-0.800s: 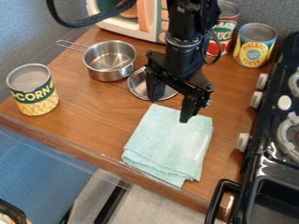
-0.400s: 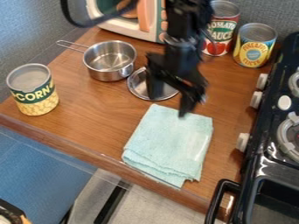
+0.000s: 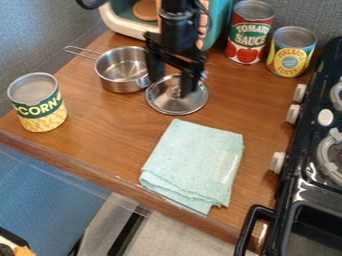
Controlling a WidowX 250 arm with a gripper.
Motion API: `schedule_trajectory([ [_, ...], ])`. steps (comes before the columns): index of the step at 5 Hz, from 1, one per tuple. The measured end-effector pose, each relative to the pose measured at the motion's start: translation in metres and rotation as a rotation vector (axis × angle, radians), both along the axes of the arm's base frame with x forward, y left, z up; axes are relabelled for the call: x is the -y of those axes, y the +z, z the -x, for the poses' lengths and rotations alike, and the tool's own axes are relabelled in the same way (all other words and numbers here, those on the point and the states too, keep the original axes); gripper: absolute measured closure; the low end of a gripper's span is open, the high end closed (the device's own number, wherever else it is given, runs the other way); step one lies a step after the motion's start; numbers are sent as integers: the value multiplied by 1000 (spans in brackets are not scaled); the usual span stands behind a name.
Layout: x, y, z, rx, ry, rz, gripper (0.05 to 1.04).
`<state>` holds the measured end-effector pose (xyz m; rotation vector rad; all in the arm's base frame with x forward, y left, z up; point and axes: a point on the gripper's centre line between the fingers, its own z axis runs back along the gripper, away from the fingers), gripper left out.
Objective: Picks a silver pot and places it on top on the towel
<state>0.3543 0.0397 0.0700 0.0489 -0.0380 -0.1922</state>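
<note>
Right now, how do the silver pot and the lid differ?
The silver pot is deep, standing upright; the lid is shallow, lying flat. The pot has a long side handle, the lid a central knob. Both are round, shiny metal, on the wooden counter.

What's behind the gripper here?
Behind the gripper, as the camera sees it, are the silver pot at its image-right edge and the metal lid. The parts of each directly behind the fingers are covered and can't be seen.
</note>
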Motion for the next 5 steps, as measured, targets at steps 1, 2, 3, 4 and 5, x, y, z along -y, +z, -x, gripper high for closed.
schedule_trajectory([
  [1,-35,2,-10,12,52,-14,84],
  [2,-51,4,-16,28,72,-42,83],
  [3,-58,-12,-17,-6,86,-67,84],
  [4,-61,-24,-17,-29,92,-84,83],
  [5,-62,-28,-16,-40,93,-91,131],
])
